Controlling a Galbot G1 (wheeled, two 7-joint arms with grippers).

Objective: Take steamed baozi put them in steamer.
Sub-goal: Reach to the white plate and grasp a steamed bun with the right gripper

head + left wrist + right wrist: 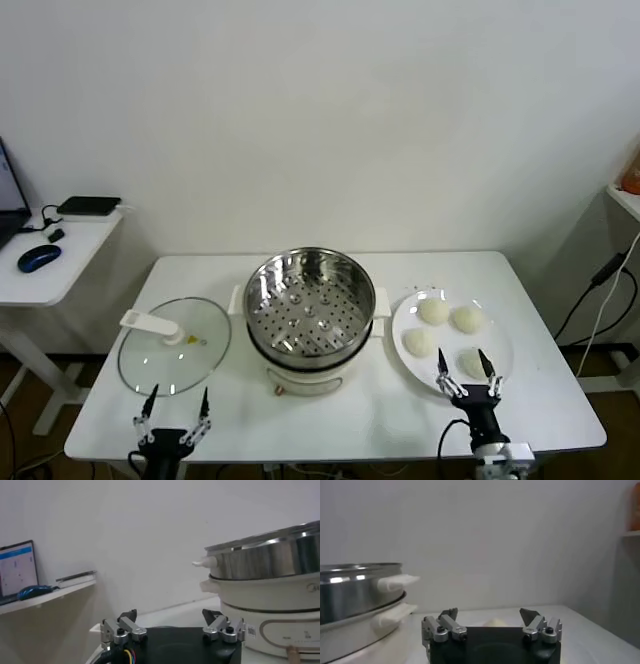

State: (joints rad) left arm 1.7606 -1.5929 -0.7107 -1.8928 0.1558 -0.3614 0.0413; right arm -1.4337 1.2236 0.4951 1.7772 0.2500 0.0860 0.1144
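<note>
Right gripper [466,371] hangs over the nearest baozi [470,362] on the plate [405,320], fingers wide; left gripper [175,407] idle, fingers wide too.

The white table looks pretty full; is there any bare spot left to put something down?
Yes. The table is bare along its front edge, between the left gripper and the right gripper, and along the back behind the steamer. The middle row is crowded: glass lid, steamer, then the plate with four baozi.
</note>
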